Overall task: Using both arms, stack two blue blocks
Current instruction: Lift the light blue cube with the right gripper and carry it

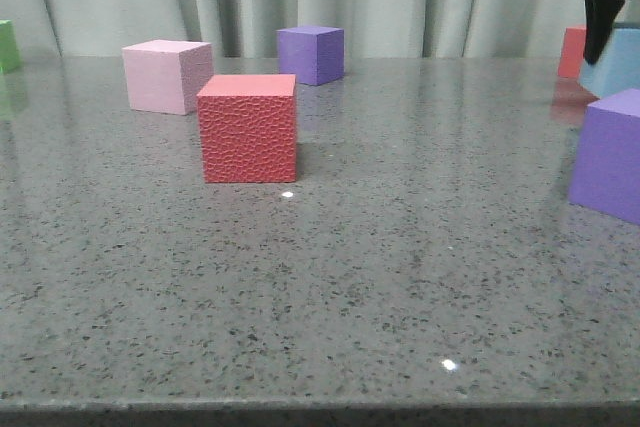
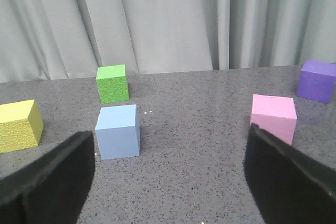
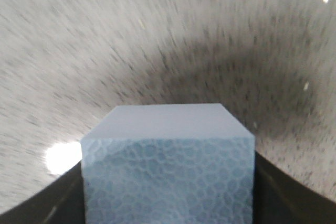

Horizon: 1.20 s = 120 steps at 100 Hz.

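Note:
One pale blue block (image 3: pixel 168 171) fills the gap between the dark fingers of my right gripper (image 3: pixel 168 187), which is shut on it; the table behind it is blurred. In the front view this blue block (image 1: pixel 618 67) shows at the far right edge with the right gripper's black finger (image 1: pixel 600 17) in front of it. The other blue block (image 2: pixel 118 131) rests on the table in the left wrist view, ahead of my left gripper (image 2: pixel 168 182) and toward one finger (image 2: pixel 50 182). That gripper is open and holds nothing. The left gripper is out of the front view.
On the grey speckled table (image 1: pixel 400 277) stand a red cube (image 1: pixel 247 127), a pink cube (image 1: pixel 165 75), a purple cube (image 1: pixel 311 54), a green cube (image 1: pixel 8 45), a near purple cube (image 1: pixel 610 152) and a small red cube (image 1: pixel 572 52). A yellow cube (image 2: pixel 18 125) is near the resting blue block.

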### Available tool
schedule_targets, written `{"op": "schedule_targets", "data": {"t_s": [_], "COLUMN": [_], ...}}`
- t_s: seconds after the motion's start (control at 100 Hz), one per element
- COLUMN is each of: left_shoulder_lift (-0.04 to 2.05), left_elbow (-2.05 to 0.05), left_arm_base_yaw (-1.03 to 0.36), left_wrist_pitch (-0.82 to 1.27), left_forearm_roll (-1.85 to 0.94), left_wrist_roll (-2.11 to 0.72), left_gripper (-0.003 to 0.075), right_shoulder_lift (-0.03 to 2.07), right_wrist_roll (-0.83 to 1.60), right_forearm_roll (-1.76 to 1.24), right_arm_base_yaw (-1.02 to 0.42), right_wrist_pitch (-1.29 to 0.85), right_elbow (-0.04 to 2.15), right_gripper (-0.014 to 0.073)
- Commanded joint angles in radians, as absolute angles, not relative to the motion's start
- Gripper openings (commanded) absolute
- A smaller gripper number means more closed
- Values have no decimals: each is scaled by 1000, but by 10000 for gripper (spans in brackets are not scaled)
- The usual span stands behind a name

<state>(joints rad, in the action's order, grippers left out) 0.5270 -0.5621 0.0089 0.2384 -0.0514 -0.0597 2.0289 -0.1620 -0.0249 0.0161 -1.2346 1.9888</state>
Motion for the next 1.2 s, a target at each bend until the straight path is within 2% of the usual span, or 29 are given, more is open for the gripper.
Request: {"op": "schedule_targets", "data": {"t_s": [0.0, 0.23, 0.58, 0.99, 1.19], "left_shoulder_lift": [535, 535, 535, 535, 535], "left_elbow": [-601, -601, -601, -601, -601], "left_arm_base_yaw": [12, 12, 12, -15, -15], "left_wrist_pitch": [157, 157, 158, 181, 181], "left_forearm_roll": [-52, -56, -58, -58, -58], "left_wrist_roll": [-53, -53, -53, -53, -53], "left_gripper": [568, 568, 568, 568, 568], "right_shoulder_lift": [1966, 1966, 1968, 1993, 2041], "right_wrist_roll": [-163, -233, -339, -417, -450], "right_forearm_roll": [-44, -45, -45, -49, -49], "right_arm_base_yaw": [-6, -145, -346, -446, -491], "right_wrist_pitch": [-1299, -1321, -1272, -1181, -1169], "right_elbow": [2070, 2166, 2169, 2171, 2248], "right_gripper": [371, 371, 371, 371, 371]}}
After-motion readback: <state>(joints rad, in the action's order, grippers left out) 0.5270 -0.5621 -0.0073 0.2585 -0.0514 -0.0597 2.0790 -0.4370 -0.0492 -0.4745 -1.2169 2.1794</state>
